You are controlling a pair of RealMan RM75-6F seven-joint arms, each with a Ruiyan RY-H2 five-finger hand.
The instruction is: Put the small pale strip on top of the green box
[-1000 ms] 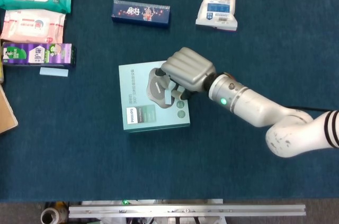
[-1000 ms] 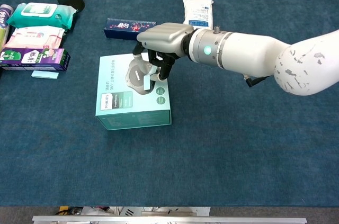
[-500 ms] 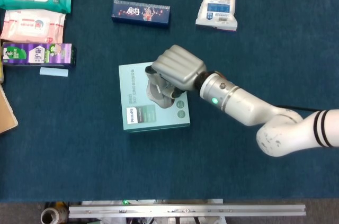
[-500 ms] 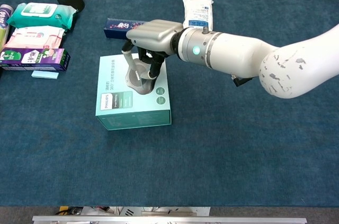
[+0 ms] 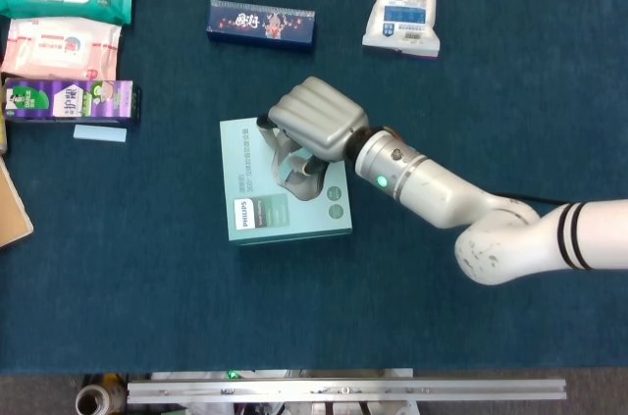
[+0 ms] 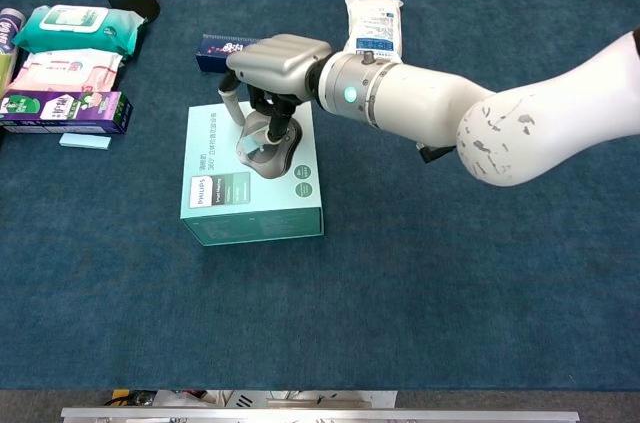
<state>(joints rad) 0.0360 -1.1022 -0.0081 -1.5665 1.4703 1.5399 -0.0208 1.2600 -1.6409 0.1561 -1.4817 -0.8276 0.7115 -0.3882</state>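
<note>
Hovering my right hand (image 6: 270, 78) over the green box (image 5: 250, 214), fingers curled down and pinching the small pale strip; release low and flat.

the right arm reaches in from the right edge, its white forearm slanting up and left to a grey wrist with a green light. the right hand (image 5: 312, 121) (image 6: 278, 61) faces palm down, fingers curled downward. the left hand is out of sight in both views.
</note>
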